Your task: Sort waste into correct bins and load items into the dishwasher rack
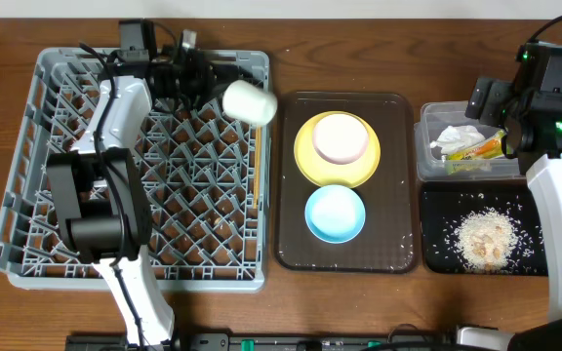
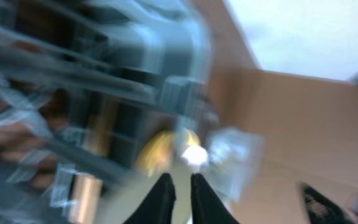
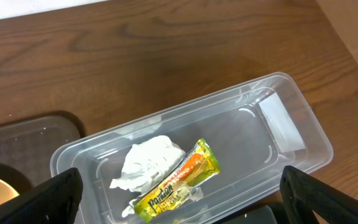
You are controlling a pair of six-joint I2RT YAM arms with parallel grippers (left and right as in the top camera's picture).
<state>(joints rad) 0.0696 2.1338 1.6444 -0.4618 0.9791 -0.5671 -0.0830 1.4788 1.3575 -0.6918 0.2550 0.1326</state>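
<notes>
**Left arm over rack (image 1: 203,195), right arm over clear tub (image 1: 432,168)**

Overhead: The left arm is folded over the grey peg-grid rack. Its white links run up the left half and its dark wrist reaches along the far edge. The left gripper (image 1: 218,83) points right at a white cup (image 1: 250,101), which lies on its side at the rack's far right corner. Cup and fingertips are touching or just beside each other, and a grip can't be confirmed. The right arm (image 1: 554,185) comes up the right edge, with its dark head over the tub. The tub holds a crumpled tissue (image 1: 457,138) and a snack wrapper (image 1: 483,149). Pale crumbs (image 1: 484,239) are heaped in the black tray (image 1: 437,210). The brown tray (image 1: 398,175) carries a yellow plate (image 1: 310,166) with a cream cup (image 1: 341,138) on it, and a glossy blue bowl (image 1: 335,213) just below.

Left wrist: There is heavy motion blur. The two dark fingers (image 2: 160,199) stand close together with a slim gap, and whether they pinch anything can't be told. Smeared grey rack bars are on the left. A yellow blob and a white blob sit past the tips, unclear.

Right wrist: The right gripper (image 3: 185,196) is spread wide with nothing in it. Its black fingers are cut off at both lower corners. Below it is the transparent, round-cornered tub on wood-grain table (image 3: 166,62). The tissue and the shiny green-orange wrapper lie touching at its near end, and the far end is bare. The corner of the brown tray shows at left.
</notes>
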